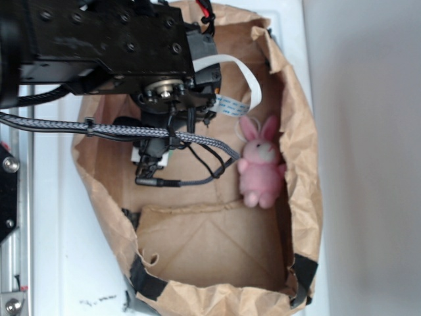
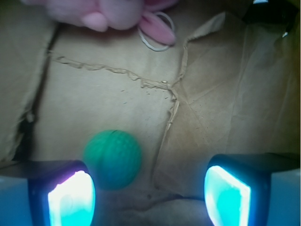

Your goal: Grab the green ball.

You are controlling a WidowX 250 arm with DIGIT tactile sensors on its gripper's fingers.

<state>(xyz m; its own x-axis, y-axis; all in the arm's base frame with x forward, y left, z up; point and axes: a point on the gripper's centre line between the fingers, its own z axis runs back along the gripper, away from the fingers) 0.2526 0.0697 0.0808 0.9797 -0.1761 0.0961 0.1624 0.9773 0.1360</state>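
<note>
Brown paper bag, taped at the corners, lies open on a white surface; my arm reaches into it; pink plush bunny leans against the bag's right wall. Only my wrist view shows the green ball: on the paper floor, just beside the left fingertip, nearer it than the right; gripper spread wide, holding nothing; the exterior view hides ball and claw behind the arm. I can read no writing.

Crumpled brown paper bag, matt and creased.
Fuzzy pink plush bunny; dimpled matt green ball.
</note>
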